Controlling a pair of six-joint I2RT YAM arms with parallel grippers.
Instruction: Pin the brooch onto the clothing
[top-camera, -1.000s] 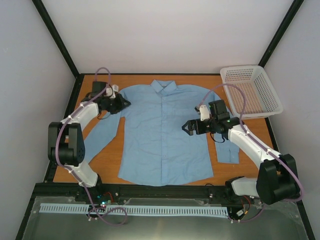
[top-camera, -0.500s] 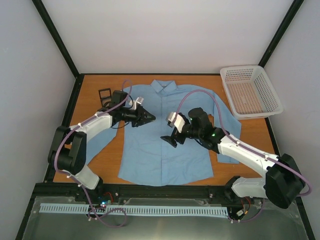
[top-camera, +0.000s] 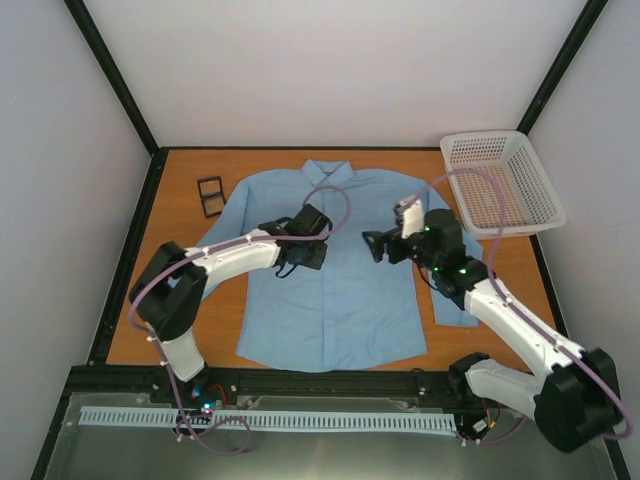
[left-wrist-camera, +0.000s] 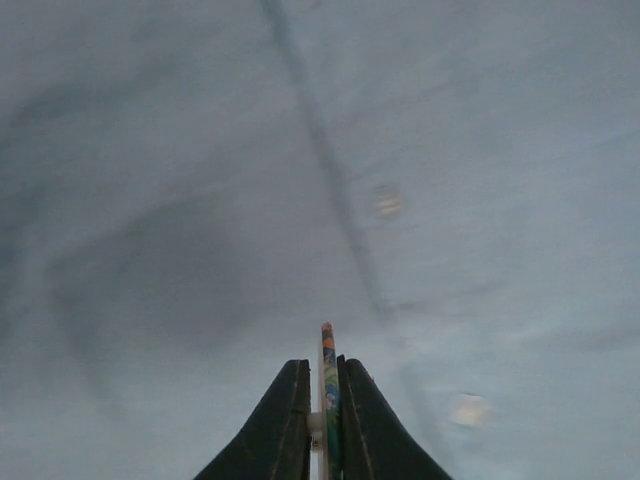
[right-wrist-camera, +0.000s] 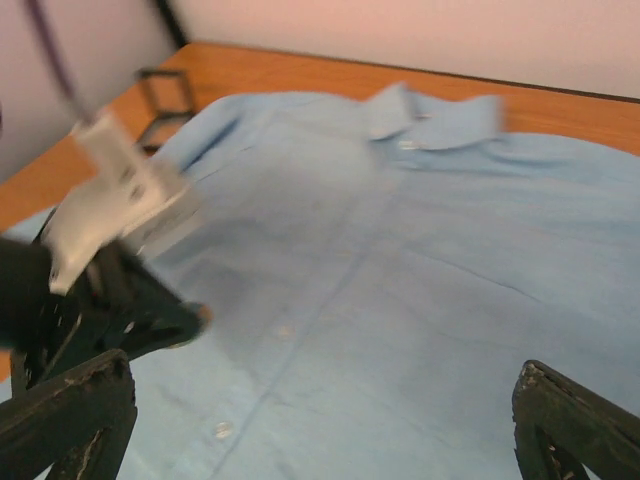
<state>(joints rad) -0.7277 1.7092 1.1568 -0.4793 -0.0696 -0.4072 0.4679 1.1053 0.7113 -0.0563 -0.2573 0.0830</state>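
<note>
As left claw (left-wrist-camera: 321, 362) is clenched on the brooch (left-wrist-camera: 327, 395), held edge-on over the shirt (top-camera: 340, 300) chest, 9 o'clock of placket (top-camera: 325, 300), step = approach to pin. Right claw (top-camera: 372, 246) released, hovering at 3 o'clock. Next, est.: lower brooch, push pin thru fabric.

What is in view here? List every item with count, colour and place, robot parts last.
shirt: one, light blue, spread flat on the middle of the table
brooch: one, greenish with some orange, seen edge-on, pinched in the left gripper above the shirt front
box: one, black, hinged open, far left, beside the shirt's shoulder
basket: one, white mesh, far right corner
table: one, orange-brown, under everything
left gripper: one, black, shut on the brooch, over the shirt's chest
right gripper: one, black, open, above the shirt's right side
</note>
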